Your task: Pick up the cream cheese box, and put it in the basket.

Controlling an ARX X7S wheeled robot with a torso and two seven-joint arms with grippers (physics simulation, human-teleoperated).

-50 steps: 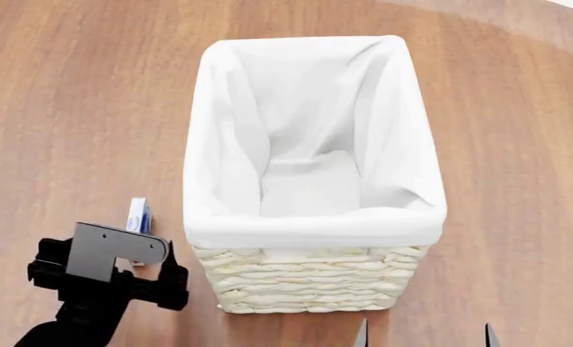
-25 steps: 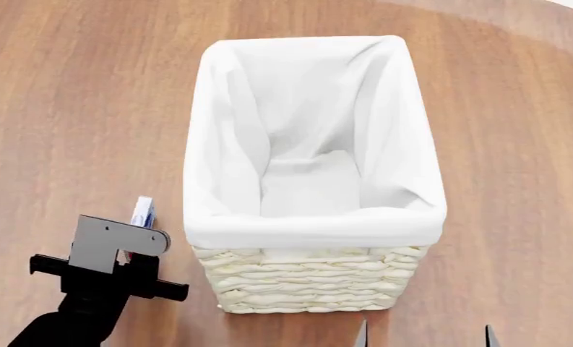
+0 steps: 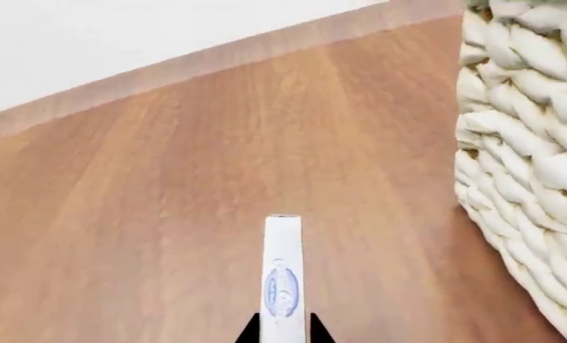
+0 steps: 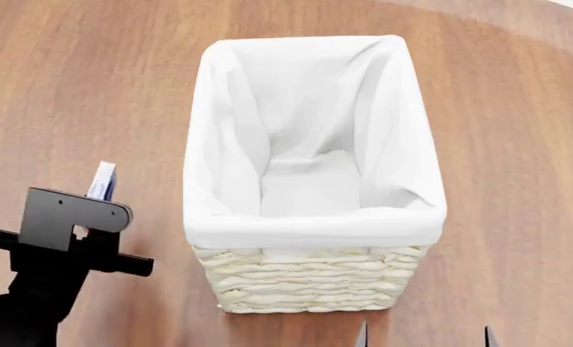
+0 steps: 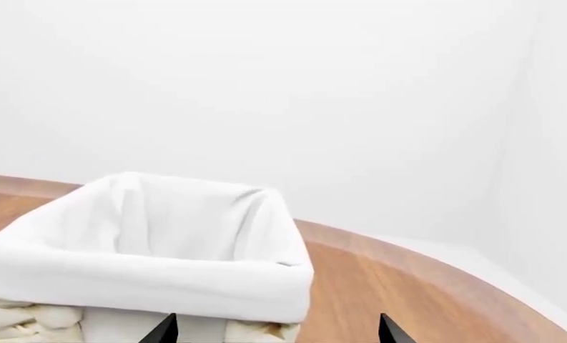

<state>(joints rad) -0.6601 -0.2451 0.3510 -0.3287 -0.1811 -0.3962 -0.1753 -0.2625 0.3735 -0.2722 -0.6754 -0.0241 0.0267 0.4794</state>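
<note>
The cream cheese box (image 4: 102, 180) is a thin white carton with blue print, held on edge in my left gripper (image 4: 93, 210), left of the basket (image 4: 230, 130). In the left wrist view the box (image 3: 282, 279) sticks out between the two dark fingertips (image 3: 249, 330), which press on both its sides above the wood. The basket is woven cream wicker (image 3: 526, 171) with a white cloth liner, and its inside holds only cloth. My right gripper (image 5: 277, 330) is open and empty, its tips (image 4: 424, 336) just in front of the basket (image 5: 149, 264).
The brown wooden table (image 4: 64, 87) runs all round the basket. Its curved edge (image 5: 436, 268) lies beyond the basket against a white wall. The wicker wall stands close to the held box on its right.
My left gripper has risen and moved left with the box in it, away from the basket's front left corner. The right arm has not moved.
</note>
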